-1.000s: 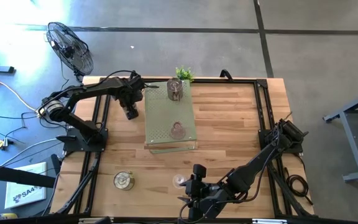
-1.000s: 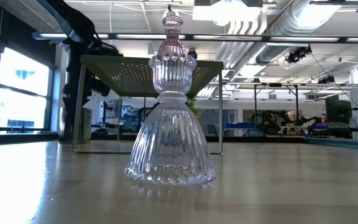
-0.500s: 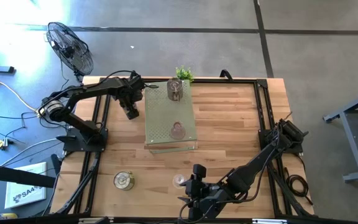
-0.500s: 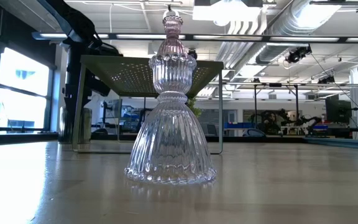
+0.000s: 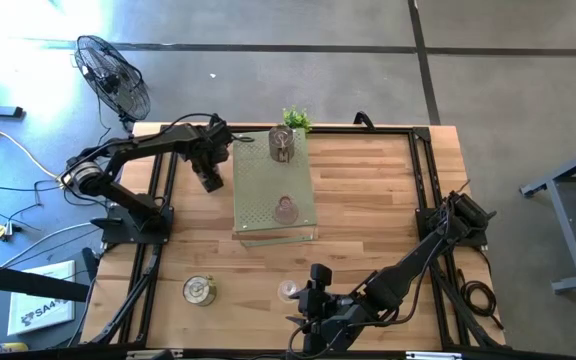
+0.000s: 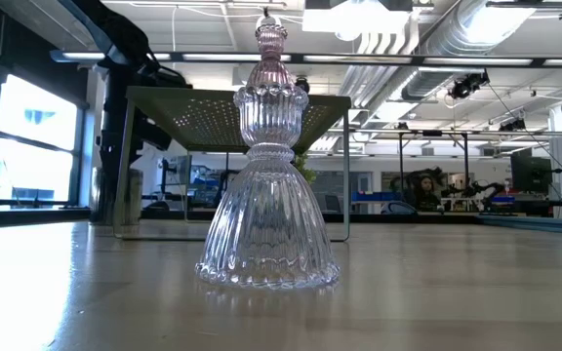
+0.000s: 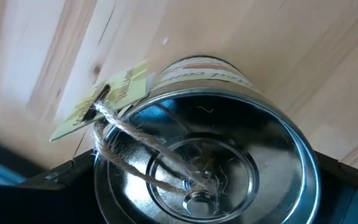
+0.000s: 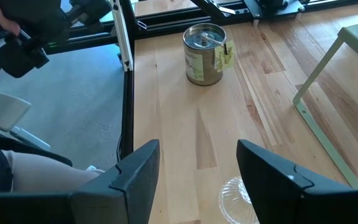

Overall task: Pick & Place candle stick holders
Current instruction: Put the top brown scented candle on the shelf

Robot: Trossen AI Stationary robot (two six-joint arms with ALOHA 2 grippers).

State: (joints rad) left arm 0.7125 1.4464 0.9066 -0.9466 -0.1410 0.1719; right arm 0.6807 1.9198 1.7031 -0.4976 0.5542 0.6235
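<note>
The left gripper (image 5: 211,181) hung over the wooden table (image 5: 368,200) just beside the left edge of the pale green perforated rectangular board (image 5: 274,190), and its wrist camera looked straight down into a dull silver metal cup-like holder (image 7: 207,143) with a twine-tied yellow paper tag (image 7: 98,99); its fingers stood wide on either side of the cup, but whether they pressed on it could not be told. The right gripper (image 5: 313,300) waited high above the near edge of the table, its two dark fingers (image 8: 135,174) partly apart and holding nothing. Just beside it stood a clear ribbed glass holder (image 5: 288,291), bell-shaped in the low view (image 6: 267,205). A second silver metal tin holder (image 5: 199,290) with a tag sat on the table near the front left. On the raised board stood a dark metal holder (image 5: 282,144) at the far end and a pink-tinted glass holder (image 5: 285,210) nearer the front. A small green plant (image 5: 295,118) stood just behind the board.
</note>
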